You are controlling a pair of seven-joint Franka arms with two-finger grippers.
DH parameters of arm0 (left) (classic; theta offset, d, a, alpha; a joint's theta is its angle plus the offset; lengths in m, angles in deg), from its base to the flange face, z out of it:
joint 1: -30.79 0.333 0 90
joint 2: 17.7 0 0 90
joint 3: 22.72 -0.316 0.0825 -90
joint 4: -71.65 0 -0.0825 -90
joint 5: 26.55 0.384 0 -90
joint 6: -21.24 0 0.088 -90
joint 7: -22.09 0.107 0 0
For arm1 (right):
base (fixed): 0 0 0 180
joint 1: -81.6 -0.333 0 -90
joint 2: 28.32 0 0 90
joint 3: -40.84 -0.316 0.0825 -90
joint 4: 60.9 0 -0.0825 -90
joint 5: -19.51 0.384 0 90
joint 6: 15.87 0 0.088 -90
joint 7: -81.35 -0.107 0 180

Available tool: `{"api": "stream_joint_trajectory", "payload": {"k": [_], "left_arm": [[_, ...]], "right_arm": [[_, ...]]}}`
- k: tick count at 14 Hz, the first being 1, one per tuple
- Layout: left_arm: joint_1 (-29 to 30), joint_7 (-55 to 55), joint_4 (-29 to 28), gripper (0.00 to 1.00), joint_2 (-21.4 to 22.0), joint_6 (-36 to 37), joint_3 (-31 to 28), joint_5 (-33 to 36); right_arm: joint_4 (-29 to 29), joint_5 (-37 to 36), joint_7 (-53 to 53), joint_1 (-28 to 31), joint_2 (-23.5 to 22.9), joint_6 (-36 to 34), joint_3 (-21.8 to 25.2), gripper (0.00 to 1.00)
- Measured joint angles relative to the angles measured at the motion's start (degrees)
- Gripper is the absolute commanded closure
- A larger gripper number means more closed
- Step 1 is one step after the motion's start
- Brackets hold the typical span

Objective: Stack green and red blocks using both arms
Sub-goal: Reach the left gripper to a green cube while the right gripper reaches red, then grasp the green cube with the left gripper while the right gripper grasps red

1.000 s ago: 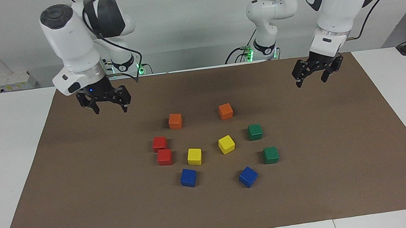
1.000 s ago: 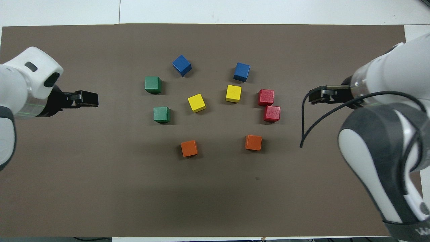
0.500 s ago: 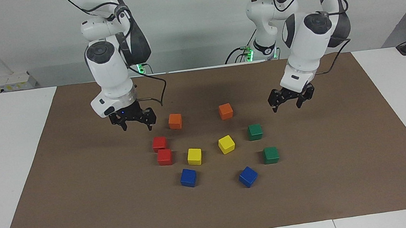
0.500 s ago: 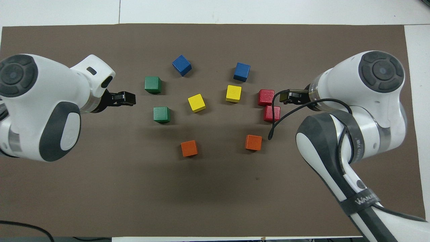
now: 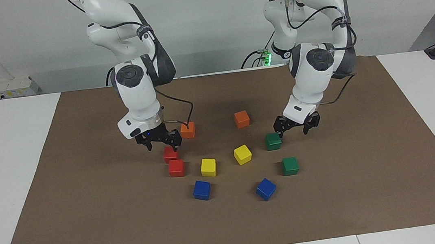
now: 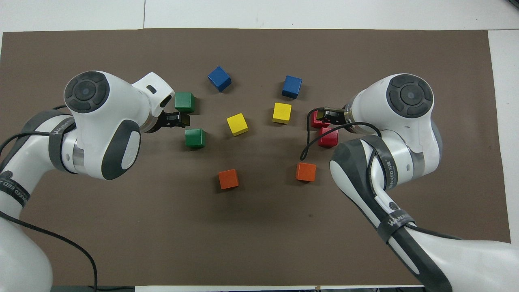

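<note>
- A mat (image 5: 86, 194) covers the desk (image 5: 9, 162); ten cubes lie on the mat in a loose ring.
- Near cubes (image 5: 187, 130) (image 5: 241, 119) lie closest to the robots, and far cubes (image 5: 202, 190) (image 5: 265, 189) lie farthest.
- Middle cubes (image 5: 208, 167) (image 5: 242, 154) sit between these.
- Right-end cubes (image 5: 170, 154) (image 5: 176, 168) touch each other.
- Left-end cubes (image 5: 273, 141) (image 5: 290, 166) lie apart.
- The right tool (image 5: 159, 140) is over the right-end cubes.
- The left tool (image 5: 293, 125) is just beside the left-end cubes.

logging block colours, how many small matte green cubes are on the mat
2, both toward the left arm's end: nearer green cube just below the left gripper; farther green cube beside a blue cube.
</note>
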Motion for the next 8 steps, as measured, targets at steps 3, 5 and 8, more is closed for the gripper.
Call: {"api": "stream_joint_trajectory", "payload": {"k": [3,5,8], "left_arm": [[-2.36,-2.13,-0.04,0.0,-2.9,-2.43,-0.01,0.0],[-3.27,-2.99,-0.04,0.0,-4.47,-3.47,-0.02,0.0],[-3.3,-3.09,-0.03,0.0,-4.92,-3.63,-0.24,0.0]], "right_arm": [[-0.41,0.0,-0.24,0.01,-1.1,1.52,0.06,0.05],[-1.6,0.0,-0.27,-0.01,-1.44,3.02,0.04,0.05],[-3.65,0.0,-0.29,-0.9,-1.57,4.71,-0.03,0.05]]}}
